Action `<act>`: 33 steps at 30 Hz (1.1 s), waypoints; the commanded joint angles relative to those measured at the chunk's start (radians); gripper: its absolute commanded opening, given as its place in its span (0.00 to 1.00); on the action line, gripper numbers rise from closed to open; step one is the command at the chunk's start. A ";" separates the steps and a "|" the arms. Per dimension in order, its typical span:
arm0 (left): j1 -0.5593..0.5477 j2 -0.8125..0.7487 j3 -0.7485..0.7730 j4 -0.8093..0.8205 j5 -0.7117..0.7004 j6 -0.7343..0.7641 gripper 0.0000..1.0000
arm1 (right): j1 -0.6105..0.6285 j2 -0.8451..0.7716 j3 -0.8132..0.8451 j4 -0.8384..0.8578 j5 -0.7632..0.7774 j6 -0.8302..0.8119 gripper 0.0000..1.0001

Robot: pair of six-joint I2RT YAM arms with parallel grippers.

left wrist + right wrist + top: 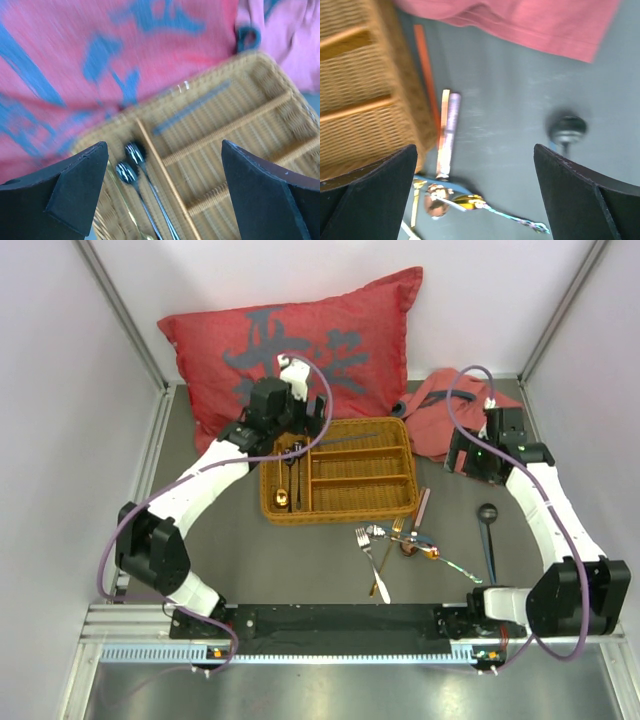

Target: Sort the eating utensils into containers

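Observation:
The tan wicker tray sits mid-table. Its long left compartment holds two dark spoons and a gold utensil, also visible from above as spoons. A dark blue chopstick lies in the far compartment. My left gripper hovers open above the tray's far left corner, nothing between its fingers. Loose utensils lie in front of the tray: a silver fork, a gold fork, spoons, a pink-handled knife, an orange chopstick and a black spoon. My right gripper is open and empty, right of the tray.
A red cushion leans behind the tray, touching its far rim. A pink cloth lies at the back right, under the right wrist. Metal frame posts and white walls close in both sides.

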 commanded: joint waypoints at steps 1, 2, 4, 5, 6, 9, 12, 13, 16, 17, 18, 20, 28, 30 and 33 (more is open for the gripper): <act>-0.004 -0.029 -0.085 -0.016 0.133 -0.106 0.98 | -0.013 0.019 -0.007 -0.059 0.172 -0.006 0.99; -0.004 -0.034 -0.114 -0.006 0.158 -0.123 0.98 | -0.027 0.022 -0.014 -0.060 0.181 -0.004 0.99; -0.004 -0.040 -0.140 0.017 0.215 -0.132 0.98 | -0.059 0.037 -0.033 -0.074 0.201 0.004 0.99; -0.004 -0.038 -0.154 0.028 0.232 -0.143 0.99 | -0.085 0.043 -0.042 -0.076 0.204 0.007 0.99; -0.004 -0.040 -0.160 0.034 0.252 -0.146 0.99 | -0.100 0.051 -0.051 -0.077 0.212 0.005 0.99; -0.004 -0.040 -0.174 0.041 0.312 -0.144 0.98 | -0.163 0.094 -0.082 -0.087 0.211 0.008 0.99; -0.004 -0.040 -0.184 0.045 0.321 -0.140 0.99 | -0.209 0.155 -0.109 -0.076 0.194 0.017 0.99; -0.002 -0.038 -0.184 0.046 0.324 -0.138 0.98 | -0.215 0.172 -0.117 -0.073 0.192 0.019 0.99; -0.002 -0.038 -0.185 0.038 0.338 -0.132 0.98 | -0.226 0.238 -0.108 -0.076 0.188 0.024 0.99; -0.002 -0.038 -0.187 0.040 0.338 -0.130 0.98 | -0.228 0.258 -0.103 -0.076 0.191 0.027 0.99; -0.001 -0.040 -0.188 0.041 0.342 -0.130 0.98 | -0.229 0.288 -0.097 -0.083 0.191 0.027 0.98; -0.001 -0.040 -0.187 0.041 0.355 -0.130 0.98 | -0.232 0.313 -0.093 -0.082 0.197 0.030 0.98; 0.002 -0.046 -0.184 0.037 0.370 -0.127 0.98 | -0.234 0.390 -0.103 -0.070 0.136 0.022 0.67; 0.002 -0.049 -0.184 0.034 0.364 -0.126 0.98 | -0.232 0.414 -0.099 -0.073 0.105 0.021 0.54; 0.005 -0.057 -0.185 0.029 0.356 -0.123 0.98 | -0.232 0.430 -0.096 -0.065 0.068 0.013 0.40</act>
